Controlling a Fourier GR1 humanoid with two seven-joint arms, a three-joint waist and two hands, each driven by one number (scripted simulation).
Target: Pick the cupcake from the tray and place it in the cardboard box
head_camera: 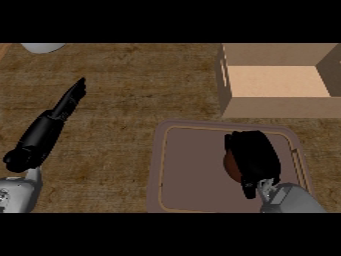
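My right hand (254,156) lies over the brown tray (188,165), fingers curled down round the cupcake (230,166), of which only a dark brown sliver shows at the hand's left side. The open cardboard box (280,107) stands just beyond the tray at the upper right, its inside bare. My left hand (68,102) rests at the left of the counter, fingers straight and pointing away, holding nothing.
A white round object (43,47) shows partly at the upper left edge. The brown wooden counter (136,90) stretches between my left hand and the box.
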